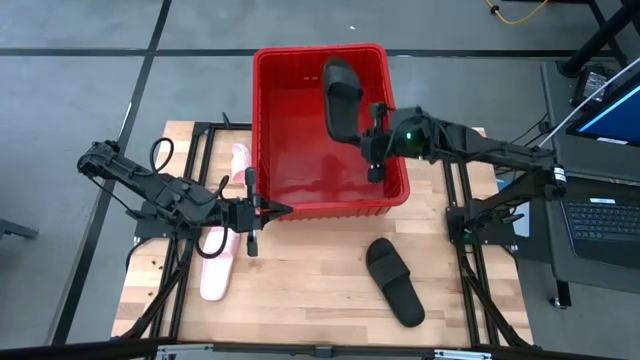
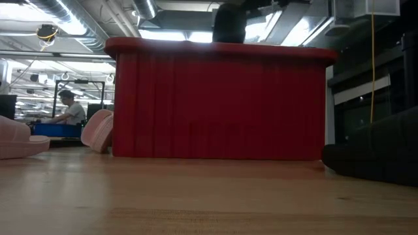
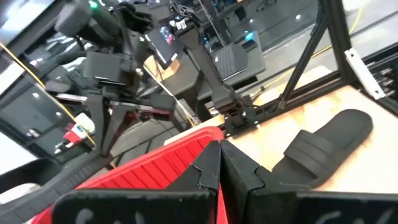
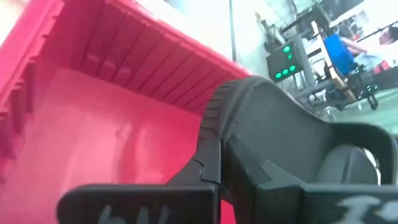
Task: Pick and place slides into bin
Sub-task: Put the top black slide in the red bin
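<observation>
We see the right gripper (image 1: 362, 137) reaching in over the red bin (image 1: 268, 120) from the 3 o'clock side; its fingers (image 4: 205, 171) are closed on a black slide (image 1: 340, 98), which it holds in the air above the bin's interior, toward the bin's 1 o'clock corner; in the right wrist view that slide (image 4: 273, 143) fills the space ahead of the fingers with the bin's ribbed red wall (image 4: 124, 56) behind it; in the low view its dark shape (image 2: 230, 23) shows above the bin's rim (image 2: 215, 49).

The left gripper (image 1: 282, 210) sits at the bin's 7 o'clock corner, right at the outside of the near wall; in the left wrist view its fingers (image 3: 208, 168) meet at the tips with nothing between them, so it is closed and empty.

A second black slide (image 1: 395, 280) lies flat on the wooden counter (image 1: 300, 290) at 5 o'clock from the bin, well apart from both grippers; a pink slide (image 1: 216, 265) lies on the counter at the bin's 8 o'clock, partly under the left arm; another pink slide (image 1: 240, 168) stands on edge just beside the bin's 9 o'clock wall; a person (image 2: 68, 108) sits in the room far behind the counter.
</observation>
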Action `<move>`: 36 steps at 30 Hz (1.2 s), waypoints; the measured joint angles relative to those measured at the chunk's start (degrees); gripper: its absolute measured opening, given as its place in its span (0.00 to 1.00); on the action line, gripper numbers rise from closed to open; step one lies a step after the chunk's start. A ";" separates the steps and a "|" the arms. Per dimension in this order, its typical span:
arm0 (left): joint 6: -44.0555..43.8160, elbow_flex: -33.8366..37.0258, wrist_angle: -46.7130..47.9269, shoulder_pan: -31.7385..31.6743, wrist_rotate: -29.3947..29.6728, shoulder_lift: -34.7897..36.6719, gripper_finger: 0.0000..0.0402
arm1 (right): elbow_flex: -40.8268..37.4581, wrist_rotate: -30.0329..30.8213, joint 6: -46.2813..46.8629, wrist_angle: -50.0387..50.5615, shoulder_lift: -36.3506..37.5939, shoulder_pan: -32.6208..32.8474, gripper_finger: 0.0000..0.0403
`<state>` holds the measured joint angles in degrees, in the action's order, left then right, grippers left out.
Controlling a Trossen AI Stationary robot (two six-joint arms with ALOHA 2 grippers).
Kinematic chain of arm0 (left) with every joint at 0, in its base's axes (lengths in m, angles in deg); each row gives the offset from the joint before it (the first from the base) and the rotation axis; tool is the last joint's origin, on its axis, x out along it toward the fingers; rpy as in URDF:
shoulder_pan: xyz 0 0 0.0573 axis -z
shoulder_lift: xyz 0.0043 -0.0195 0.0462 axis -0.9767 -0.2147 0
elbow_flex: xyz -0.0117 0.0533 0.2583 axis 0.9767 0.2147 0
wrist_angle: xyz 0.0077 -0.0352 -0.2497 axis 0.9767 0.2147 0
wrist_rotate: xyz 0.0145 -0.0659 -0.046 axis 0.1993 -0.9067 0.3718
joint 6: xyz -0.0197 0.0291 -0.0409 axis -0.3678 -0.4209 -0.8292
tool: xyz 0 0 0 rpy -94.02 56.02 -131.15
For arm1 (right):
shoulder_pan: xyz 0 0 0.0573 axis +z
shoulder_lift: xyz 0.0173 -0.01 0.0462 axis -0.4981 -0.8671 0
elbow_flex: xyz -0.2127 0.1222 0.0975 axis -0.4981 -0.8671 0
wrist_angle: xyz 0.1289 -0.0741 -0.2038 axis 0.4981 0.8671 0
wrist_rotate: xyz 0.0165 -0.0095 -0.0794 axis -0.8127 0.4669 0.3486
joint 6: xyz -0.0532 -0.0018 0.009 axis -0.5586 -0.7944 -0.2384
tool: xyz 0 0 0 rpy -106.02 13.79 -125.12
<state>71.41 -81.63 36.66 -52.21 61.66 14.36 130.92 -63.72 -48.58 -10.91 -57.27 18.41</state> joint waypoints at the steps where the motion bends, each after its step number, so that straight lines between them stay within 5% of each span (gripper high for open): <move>1: 0.13 0.00 -0.03 0.00 0.60 0.00 0.00 | 1.31 -0.81 -1.32 0.57 -0.69 -0.97 0.03; 7: 0.19 0.00 -0.02 0.00 6.81 0.00 0.00 | 8.68 -8.78 -6.78 7.28 -5.37 -7.70 0.03; 16: 1.19 0.00 -0.03 0.00 14.10 0.00 0.00 | 14.67 -12.23 -18.75 17.07 -13.04 -14.46 0.03; 36: -3.04 0.00 -0.02 -1.95 16.96 0.00 0.00 | 15.49 -13.17 -26.69 30.96 -21.53 -20.15 0.03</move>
<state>68.37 -81.63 36.63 -54.16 78.62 14.36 146.41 -76.89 -75.27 20.04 -78.79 -1.74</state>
